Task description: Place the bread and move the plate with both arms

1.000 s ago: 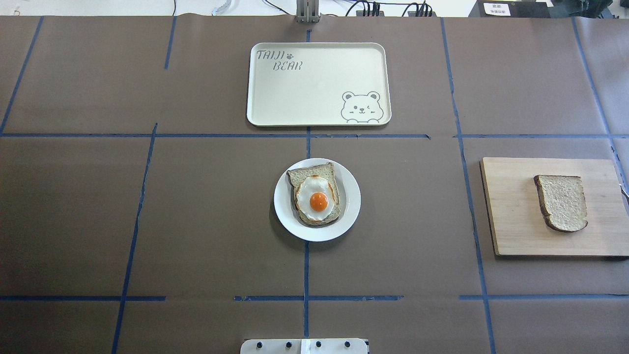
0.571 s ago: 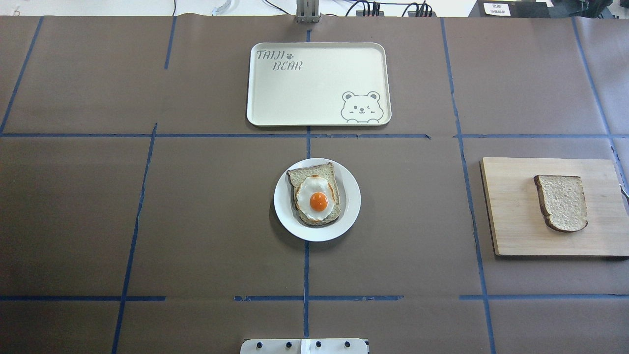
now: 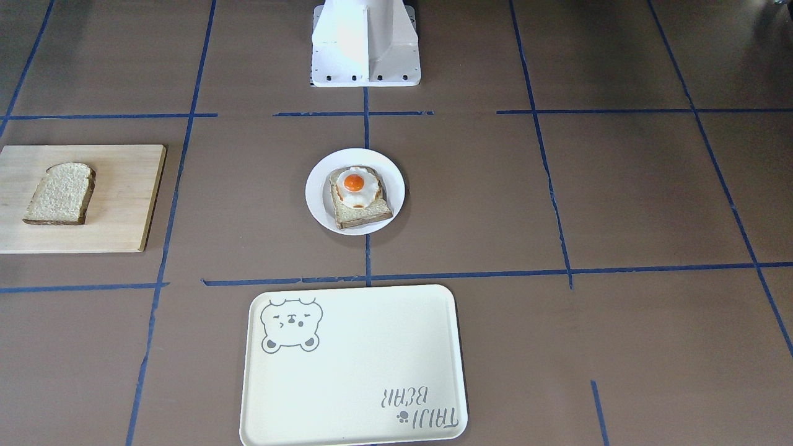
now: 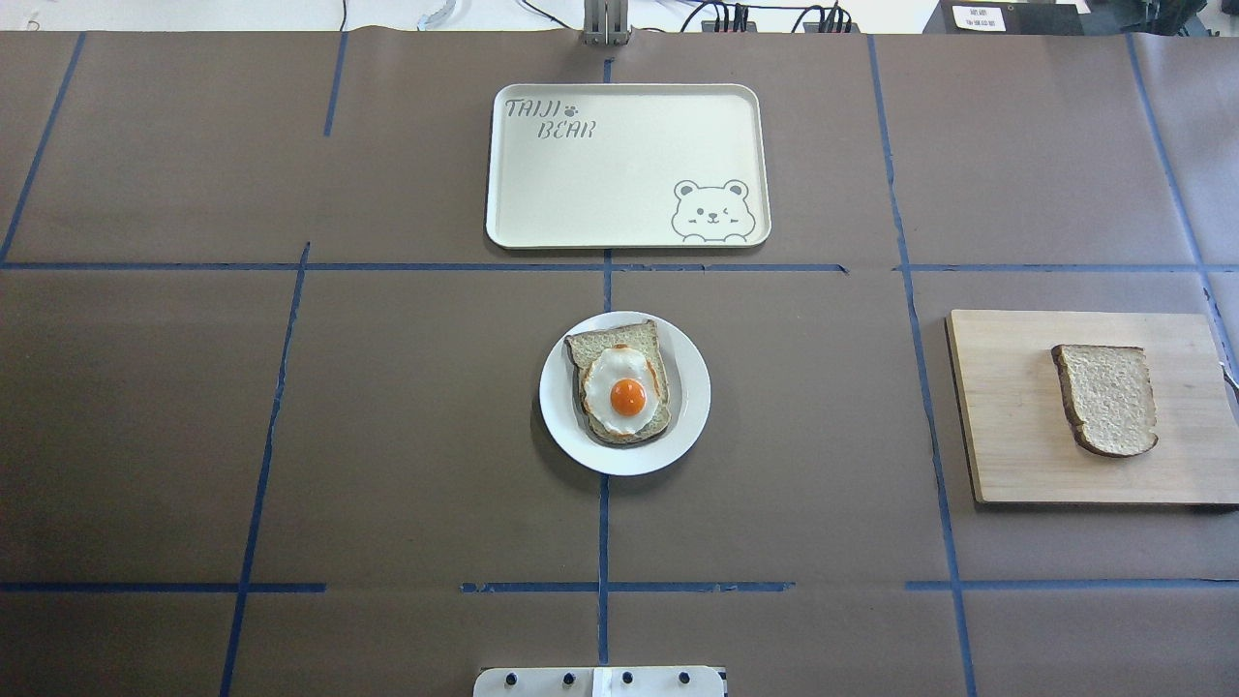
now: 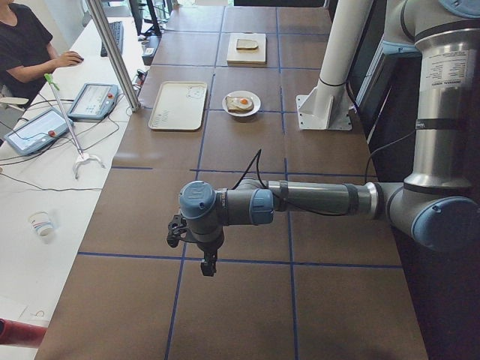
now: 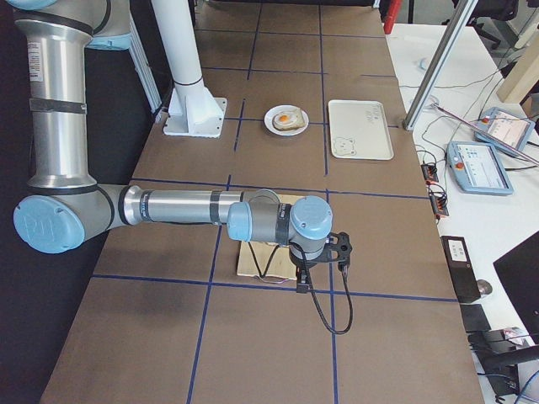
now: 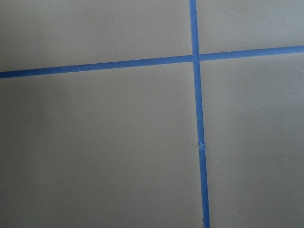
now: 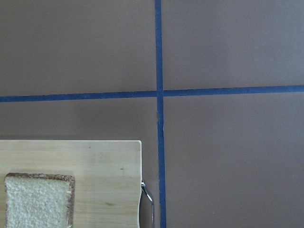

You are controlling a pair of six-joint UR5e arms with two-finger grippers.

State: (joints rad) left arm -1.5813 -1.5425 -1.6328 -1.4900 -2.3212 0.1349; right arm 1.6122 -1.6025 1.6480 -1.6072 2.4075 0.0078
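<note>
Lying flat on the wooden board (image 4: 1007,426), the bread (image 4: 1108,397) is well apart from the plate (image 4: 557,407), which carries an egg-topped toast (image 4: 605,344) at mid-table. The right gripper (image 6: 301,282) hangs above the board's outer end, near the bread. The left gripper (image 5: 208,262) hangs over the table (image 5: 247,300) at the opposite end. Whether either gripper is parted or closed cannot be told.
</note>
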